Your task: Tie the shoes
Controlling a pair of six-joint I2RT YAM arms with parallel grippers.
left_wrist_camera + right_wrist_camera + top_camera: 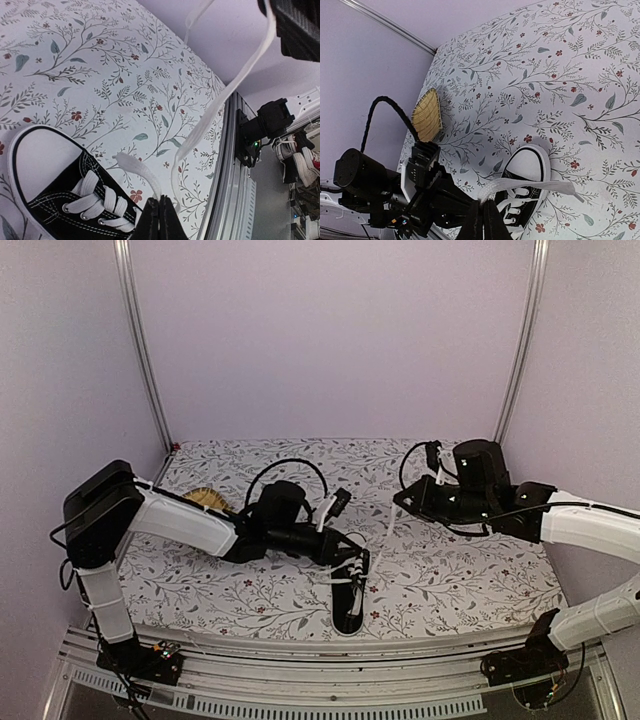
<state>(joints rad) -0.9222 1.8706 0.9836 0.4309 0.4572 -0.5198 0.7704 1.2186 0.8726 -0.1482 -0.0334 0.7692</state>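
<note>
The black sneaker (349, 608) with a white toe cap lies near the table's front edge, toe toward the arms. My left gripper (357, 564) is right over its laces. In the left wrist view the gripper (161, 202) is shut on one white lace end (137, 169) beside the shoe (55, 202). My right gripper (403, 499) is raised to the right of the shoe and shut on the other lace (381, 537), which runs taut up from the shoe. In the right wrist view the gripper (482, 206) pinches that lace (535, 187) above the shoe (526, 172).
A yellow woven mat (205, 499) lies behind the left arm, also in the right wrist view (427, 116). The floral tablecloth (460, 575) covers the table. A metal rail (330, 655) runs along the front edge. Purple walls enclose the back and sides.
</note>
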